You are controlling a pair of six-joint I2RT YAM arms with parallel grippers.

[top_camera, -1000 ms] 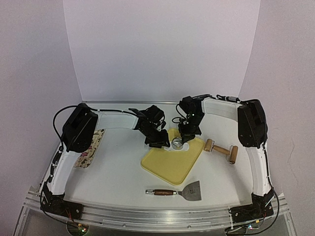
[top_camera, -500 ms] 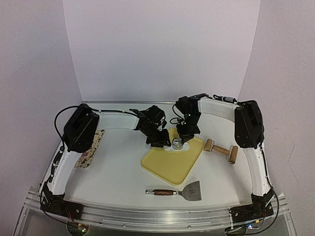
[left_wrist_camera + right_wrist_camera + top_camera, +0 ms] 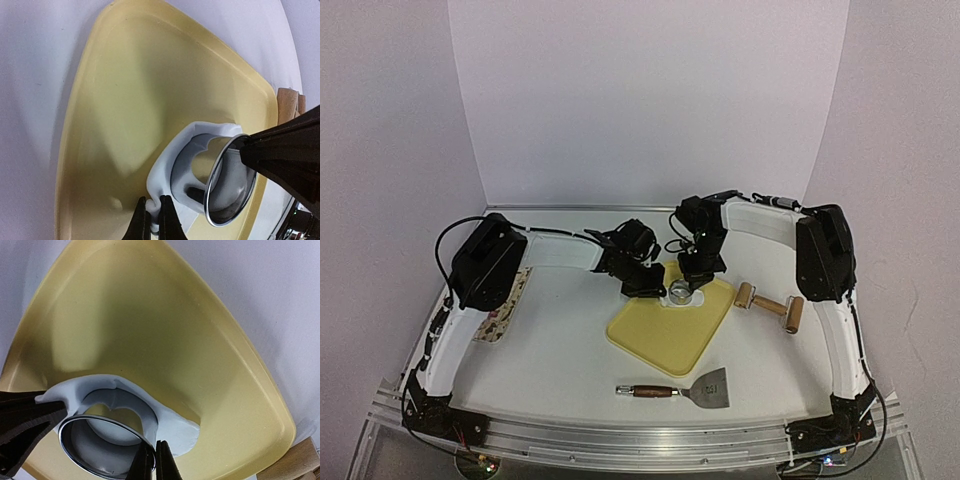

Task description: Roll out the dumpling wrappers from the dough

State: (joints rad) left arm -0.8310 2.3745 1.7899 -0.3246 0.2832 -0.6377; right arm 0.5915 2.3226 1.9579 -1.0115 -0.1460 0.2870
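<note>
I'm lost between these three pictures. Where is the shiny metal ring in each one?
Top external: the metal ring sits just above centre, at the far edge of the yellow board.
Left wrist: the ring is lower right, standing on the white dough.
Right wrist: the ring is lower left, its rim pinched by the right gripper.
Shared landmark: the yellow board, in all three.

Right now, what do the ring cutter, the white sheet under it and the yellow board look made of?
Ring cutter: polished metal, likely steel; mirror reflections on its wall.
Dough sheet: soft, matte dough or putty; wavy, uneven edge.
Board: smooth plastic or silicone, cannot tell which; even yellow, soft sheen, raised rounded rim.
</note>
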